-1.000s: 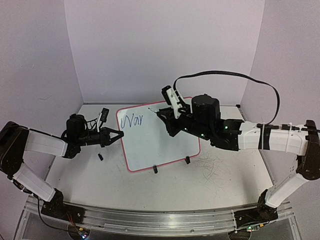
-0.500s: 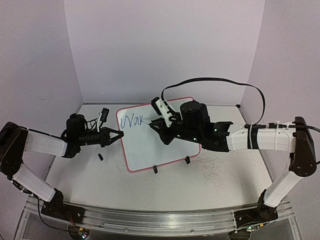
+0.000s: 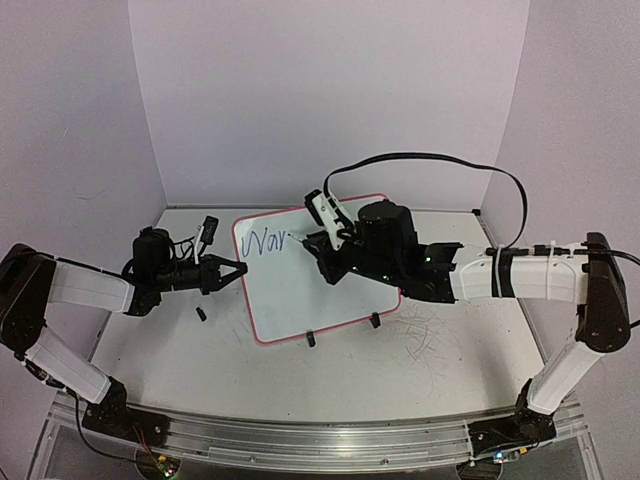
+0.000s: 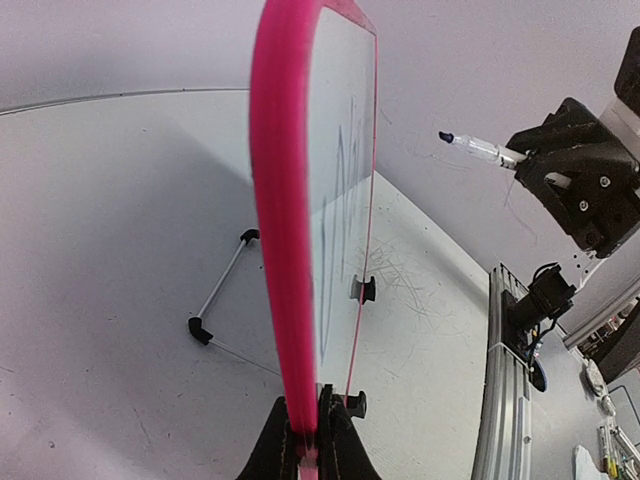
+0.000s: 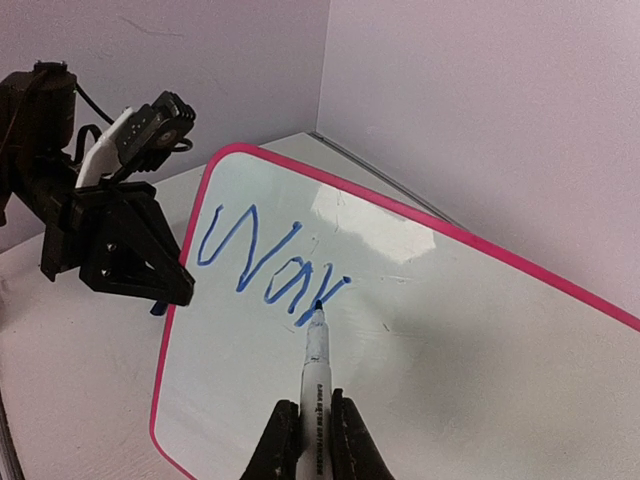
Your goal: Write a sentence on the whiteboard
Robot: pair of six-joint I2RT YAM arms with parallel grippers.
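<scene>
The whiteboard (image 3: 320,275) with its pink-red frame leans on its wire stand mid-table. The sentence (image 3: 266,241) is a few dark blue letters starting with a large W at the board's top left; it also shows in the right wrist view (image 5: 262,258). My left gripper (image 3: 237,268) is shut on the board's left frame edge (image 4: 290,300). My right gripper (image 3: 322,243) is shut on a white marker (image 5: 316,385). The marker tip (image 5: 318,305) is held off the board, in front of the last blue stroke.
A small dark marker cap (image 3: 201,314) lies on the tabletop left of the board. The stand's black feet (image 3: 311,338) sit at the board's near edge. Grey scribbles (image 3: 430,335) mark the tabletop on the right. Lilac walls enclose the table.
My right gripper swung left and down with the marker from just below the board's top edge to the end of the blue letters. The left gripper stayed put.
</scene>
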